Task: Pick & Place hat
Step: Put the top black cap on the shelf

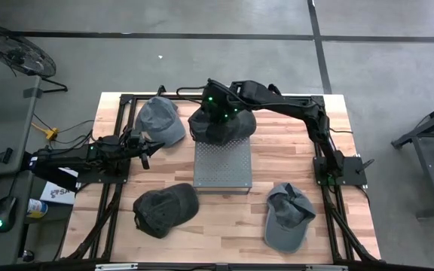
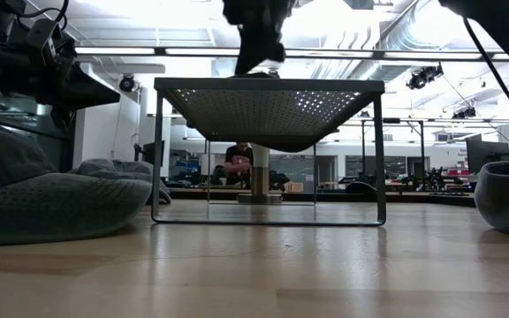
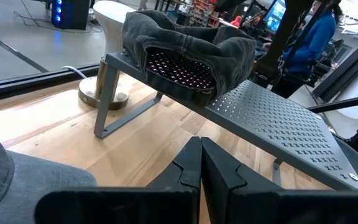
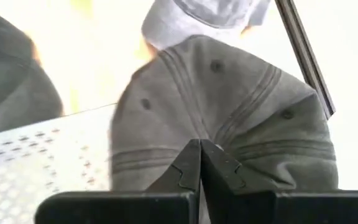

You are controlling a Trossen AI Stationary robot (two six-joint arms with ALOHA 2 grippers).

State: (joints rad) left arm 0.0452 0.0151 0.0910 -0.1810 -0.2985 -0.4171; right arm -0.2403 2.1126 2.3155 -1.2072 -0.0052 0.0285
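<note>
The dark hat (image 1: 221, 124) sits on the far end of the perforated stand (image 1: 222, 169), overhanging its edge. The right hand (image 4: 201, 163) hovers just above its crown, fingers pressed together, grasping nothing. A clean exit likely means rising straight up so no seam snags. The left hand (image 3: 201, 171), clenched empty, waits near the grey hat (image 1: 160, 120) on the tabletop (image 1: 224, 226).

Your right end effector (image 1: 215, 113) hovers directly above the hat (image 1: 221, 124) that sits on the far end of the perforated stand (image 1: 222, 165). To its left, on the tabletop (image 1: 224, 226), lies a second hat (image 1: 159, 120), with the left end effector (image 1: 148, 150) just beside it. Nearer you, two more hats (image 1: 164, 208) (image 1: 287, 218) lie either side of the stand.
</note>
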